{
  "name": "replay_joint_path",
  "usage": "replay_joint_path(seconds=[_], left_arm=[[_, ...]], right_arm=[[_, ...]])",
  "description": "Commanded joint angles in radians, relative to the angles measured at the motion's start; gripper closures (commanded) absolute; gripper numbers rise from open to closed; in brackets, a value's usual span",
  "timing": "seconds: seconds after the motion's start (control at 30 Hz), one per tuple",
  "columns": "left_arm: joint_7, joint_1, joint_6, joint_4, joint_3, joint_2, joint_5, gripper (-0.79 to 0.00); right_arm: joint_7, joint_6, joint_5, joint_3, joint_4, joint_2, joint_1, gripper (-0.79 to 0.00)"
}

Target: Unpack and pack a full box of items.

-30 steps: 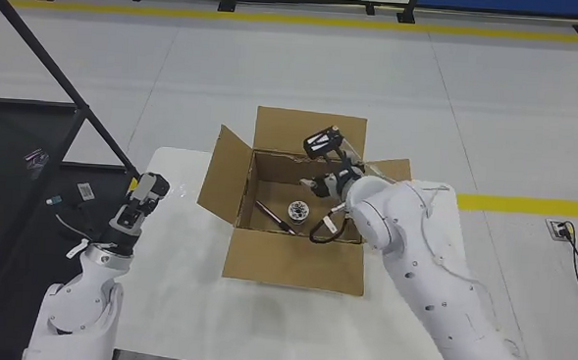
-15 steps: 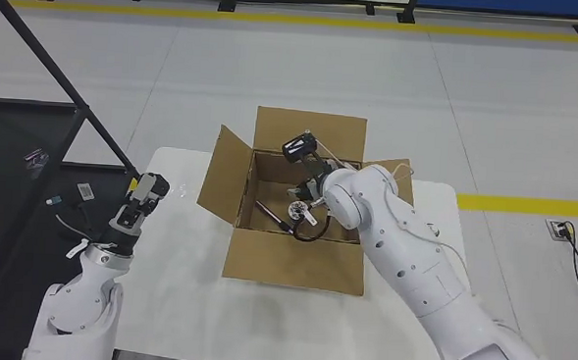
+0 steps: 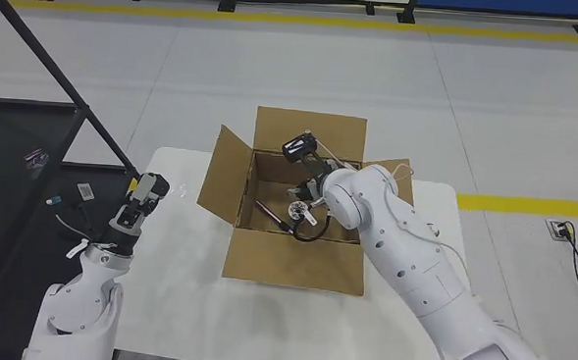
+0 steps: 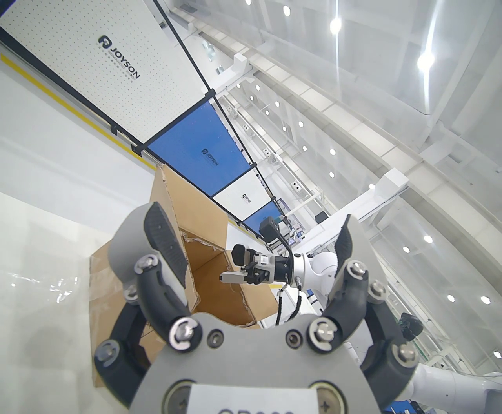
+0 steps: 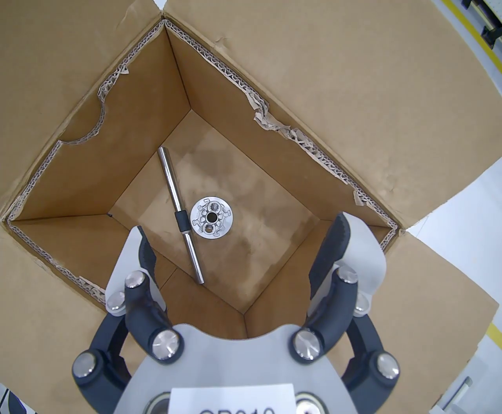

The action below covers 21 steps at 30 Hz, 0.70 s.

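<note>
Now my right gripper hangs spread, aimed down into the box. At its nine o'clock my left gripper tilts upward, released.

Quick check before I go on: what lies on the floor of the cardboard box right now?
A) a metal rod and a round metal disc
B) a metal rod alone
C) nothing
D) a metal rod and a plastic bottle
A: the right wrist view shows a metal rod and a round metal disc lying side by side on the floor of the box, below the open right gripper.
</note>
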Motion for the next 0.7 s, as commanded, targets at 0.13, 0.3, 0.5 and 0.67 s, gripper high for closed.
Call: replay_joint_path(seconds=[0.13, 0.3, 0.5, 0.67], left_arm=[[0.000, 0.000, 0.000, 0.000, 0.000, 0.000, 0.000, -0.785], [0.000, 0.000, 0.000, 0.000, 0.000, 0.000, 0.000, -0.785], [0.000, 0.000, 0.000, 0.000, 0.000, 0.000, 0.000, -0.785], [0.000, 0.000, 0.000, 0.000, 0.000, 0.000, 0.000, -0.785]], right_arm=[[0.000, 0.000, 0.000, 0.000, 0.000, 0.000, 0.000, -0.785], [0.000, 0.000, 0.000, 0.000, 0.000, 0.000, 0.000, -0.785], [-0.006, 0.023, 0.023, -0.020, 0.000, -0.014, -0.023, -0.785], [-0.016, 0.064, 0.082, -0.065, 0.088, -0.053, 0.000, -0.785]])
